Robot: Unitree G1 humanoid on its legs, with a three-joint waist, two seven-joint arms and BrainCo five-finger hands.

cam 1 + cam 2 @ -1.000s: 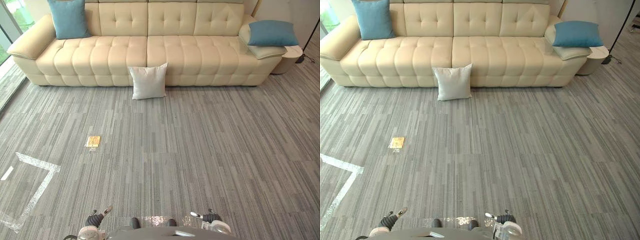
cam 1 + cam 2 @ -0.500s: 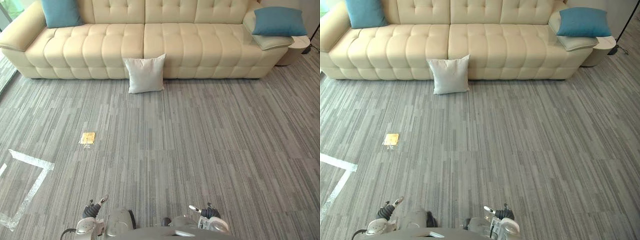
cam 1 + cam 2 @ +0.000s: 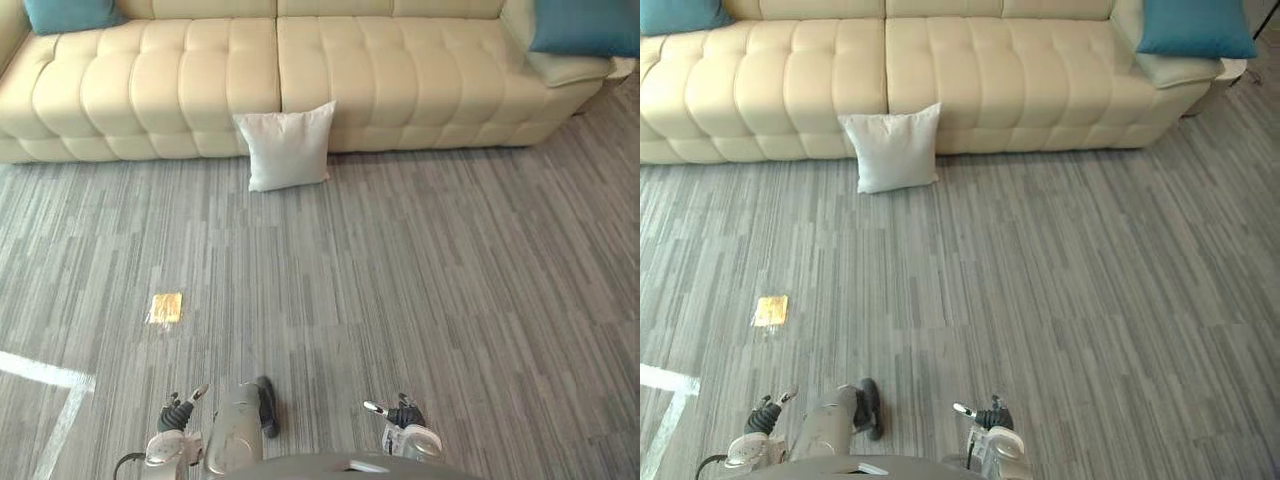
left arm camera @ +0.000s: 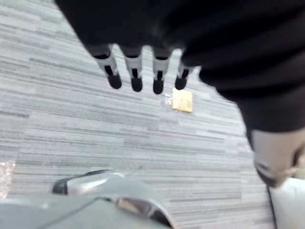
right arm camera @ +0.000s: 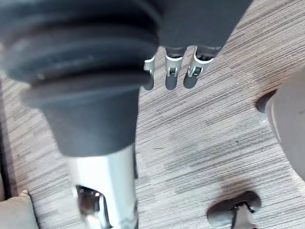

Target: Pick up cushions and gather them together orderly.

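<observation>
Above carpet (image 3: 400, 280), both robot hands (image 4: 135, 76) (image 5: 171, 78) open

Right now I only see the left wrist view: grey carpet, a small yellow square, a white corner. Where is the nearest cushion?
Observer: A white square fabric cushion stands on the grey carpet ahead, leaning on the front of the cream tufted sofa.
Operator: Any others?
Observer: A blue cushion lies on the sofa's right end, a second blue cushion at its left end.
Operator: My other hand?
Observer: The right hand hangs open, holding nothing.
</observation>
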